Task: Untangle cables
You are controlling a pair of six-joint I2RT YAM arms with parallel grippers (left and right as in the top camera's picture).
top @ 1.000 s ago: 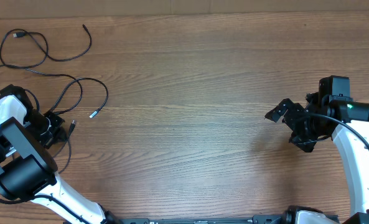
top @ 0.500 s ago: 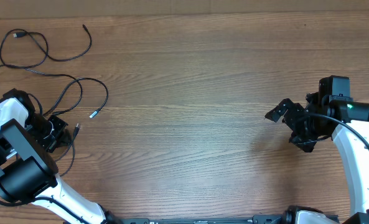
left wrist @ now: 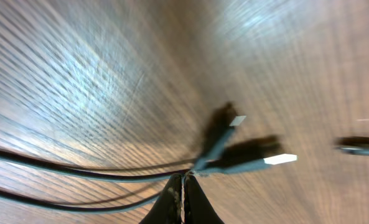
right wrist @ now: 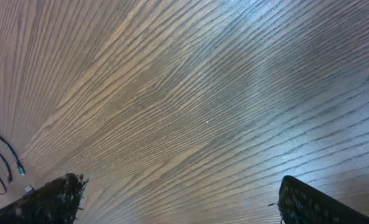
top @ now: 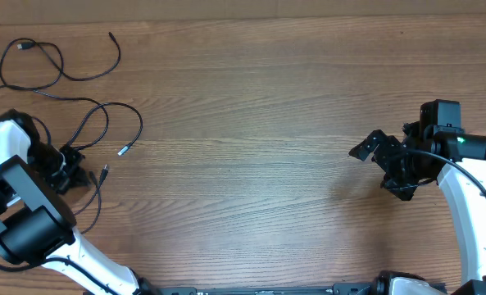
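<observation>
Three thin black cables lie at the table's far left. One cable [top: 58, 70] curls at the back. A second cable [top: 111, 111] loops down to a silver tip [top: 121, 151]. My left gripper [top: 77, 172] is shut on a third cable [top: 95, 197], just behind its plug [top: 103, 172]. In the left wrist view the left gripper [left wrist: 183, 182] pinches that cable [left wrist: 78, 171], with blurred silver-tipped plug ends [left wrist: 268, 160] just beyond. My right gripper [top: 380, 170] hovers open over bare wood at the right, and the right gripper [right wrist: 187, 202] holds nothing.
The wooden table [top: 251, 123] stretches between the two arms. The left arm's white and black body [top: 21, 213] fills the near left corner. Cable ends [right wrist: 4, 158] show far off in the right wrist view.
My left gripper has shifted slightly, and the plug beside it has slid a little to the right and nearer. The right arm has not moved.
</observation>
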